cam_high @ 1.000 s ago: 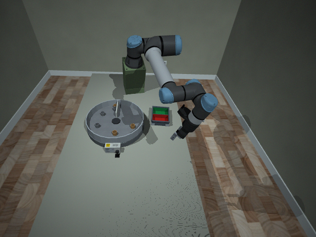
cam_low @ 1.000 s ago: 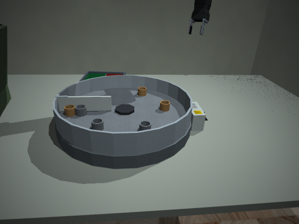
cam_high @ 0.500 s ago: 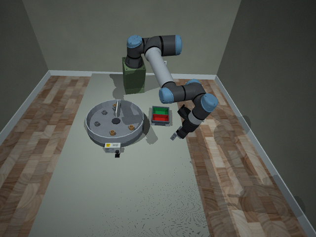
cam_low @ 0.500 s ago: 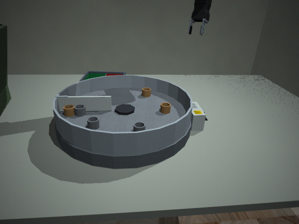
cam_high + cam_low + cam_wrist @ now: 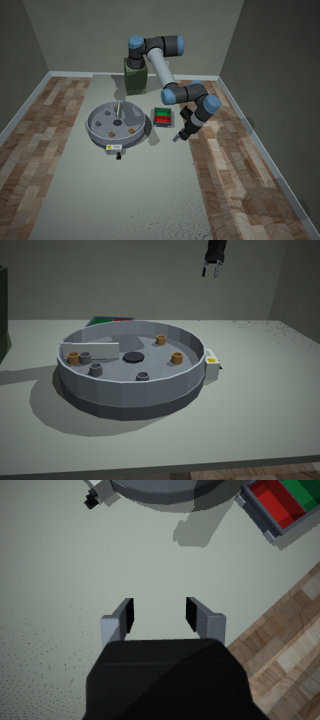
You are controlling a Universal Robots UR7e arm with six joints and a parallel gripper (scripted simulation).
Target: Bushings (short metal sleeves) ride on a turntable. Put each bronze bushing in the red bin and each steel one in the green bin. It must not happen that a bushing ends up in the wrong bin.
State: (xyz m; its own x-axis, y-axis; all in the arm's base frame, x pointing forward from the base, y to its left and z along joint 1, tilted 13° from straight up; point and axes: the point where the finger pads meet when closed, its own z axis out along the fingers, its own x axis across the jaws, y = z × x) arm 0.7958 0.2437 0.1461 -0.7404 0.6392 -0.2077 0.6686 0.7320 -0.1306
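Turntable (image 5: 116, 141) (image 5: 131, 395) (image 5: 170, 496) top's open for access, but rim wall & upright white divider (image 5: 118, 110) (image 5: 90, 351) block sideways entry w/in.

Red bin (image 5: 162, 119) (image 5: 123, 320) (image 5: 276, 504); green bin (image 5: 162, 112) (image 5: 102, 322) (image 5: 303, 491); arm (image 5: 162, 68) grey (blue caps (image 5: 211, 104)).

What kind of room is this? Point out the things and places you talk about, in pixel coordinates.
Probably a robot workroom or test area: a robot arm (image 5: 162, 69) on a green stand (image 5: 136, 80), a round tray of small metal rings (image 5: 90, 129) (image 5: 134, 395), and a red-and-green bin (image 5: 162, 124) beside it.
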